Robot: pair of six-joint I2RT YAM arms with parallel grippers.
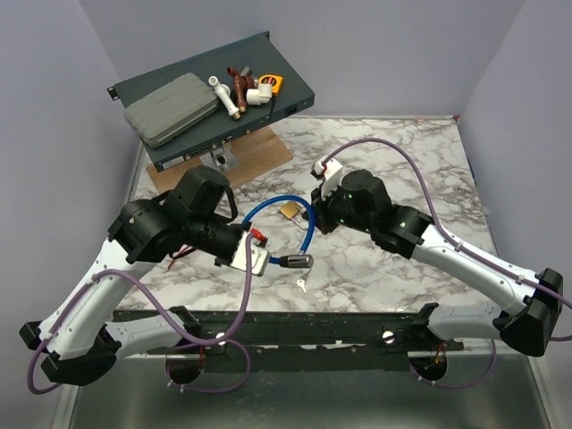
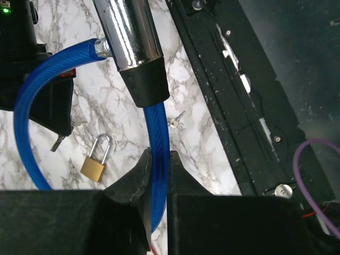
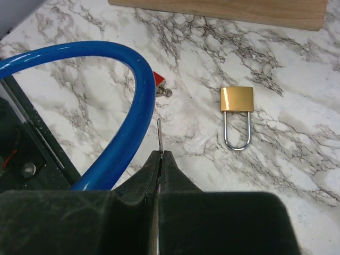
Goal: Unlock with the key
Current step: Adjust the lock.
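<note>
Marble table (image 3: 297, 106), key (image 3: 159, 130) in right gripper (image 3: 160, 154), pointing straight outward

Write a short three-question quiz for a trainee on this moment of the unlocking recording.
1. True or false: the brass padlock lies on the marble table, touched by neither gripper.
2. Multiple choice: what is the left gripper clamped on? A: the blue cable. B: the brass padlock. C: nothing at all.
3. Short answer: what thin silver-grey thing sticks out between the shut fingers of the right gripper?

Key
1. True.
2. A.
3. The key; its thin blade points out past the fingertips.
</note>
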